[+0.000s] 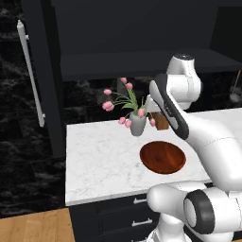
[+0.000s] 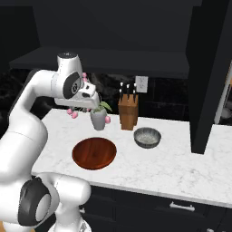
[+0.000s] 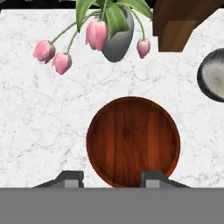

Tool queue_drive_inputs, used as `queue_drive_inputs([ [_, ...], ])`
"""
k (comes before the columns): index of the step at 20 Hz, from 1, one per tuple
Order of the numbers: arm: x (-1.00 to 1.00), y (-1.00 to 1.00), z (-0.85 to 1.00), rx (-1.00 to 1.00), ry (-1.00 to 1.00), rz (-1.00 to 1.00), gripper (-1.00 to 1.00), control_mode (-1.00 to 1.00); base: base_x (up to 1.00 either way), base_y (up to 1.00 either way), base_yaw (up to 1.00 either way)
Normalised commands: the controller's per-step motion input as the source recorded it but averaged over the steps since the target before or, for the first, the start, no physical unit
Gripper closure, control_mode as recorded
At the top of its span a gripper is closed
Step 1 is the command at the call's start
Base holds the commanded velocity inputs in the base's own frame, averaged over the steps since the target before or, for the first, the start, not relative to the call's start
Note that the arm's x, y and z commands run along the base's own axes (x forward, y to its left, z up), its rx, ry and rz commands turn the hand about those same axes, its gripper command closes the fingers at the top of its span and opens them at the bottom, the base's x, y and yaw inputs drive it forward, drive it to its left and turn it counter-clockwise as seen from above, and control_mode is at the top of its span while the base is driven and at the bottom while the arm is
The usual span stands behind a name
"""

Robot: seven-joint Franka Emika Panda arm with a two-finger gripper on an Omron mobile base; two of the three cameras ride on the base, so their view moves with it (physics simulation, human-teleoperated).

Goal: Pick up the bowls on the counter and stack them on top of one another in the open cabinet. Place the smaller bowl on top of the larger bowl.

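Note:
The larger bowl is wide, glossy and reddish-brown, and it rests on the white marble counter. It is also in the base views. The smaller bowl, grey and speckled, sits to its right near the knife block, with part of it at the hand view's right edge. My gripper hangs open well above the brown bowl's near rim, with nothing between its fingers. The open cabinet's dark shelf runs above the counter.
A grey vase with pink tulips stands just behind the brown bowl. A wooden knife block is to its right. The cabinet door with its long silver handle hangs open at the left, and a second dark door panel hangs at the right.

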Motion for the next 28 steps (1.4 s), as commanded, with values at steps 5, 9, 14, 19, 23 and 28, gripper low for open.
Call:
queue_drive_inputs([
  [5, 0.00, -0.65, -0.14, 0.13, -0.01, -0.11, -1.00, -1.00, 0.00, 0.00, 0.00],
  [9, 0.00, -1.00, -0.19, 0.31, -0.03, -0.23, -1.00, -1.00, 0.00, 0.00, 0.00],
  [14, 0.00, -1.00, -0.19, 0.21, -0.01, -0.28, -1.00, -1.00, 0.00, 0.00, 0.00],
  [19, 0.00, -1.00, -0.28, 0.05, 0.03, -0.26, -1.00, -1.00, 0.00, 0.00, 0.00],
  [23, 0.00, -1.00, -0.85, 0.00, 0.16, -0.27, -1.00, -1.00, 0.00, 0.00, 0.00],
  [28, -0.01, -0.86, -0.62, 0.04, 0.25, -0.25, -1.00, -1.00, 0.00, 0.00, 0.00],
])
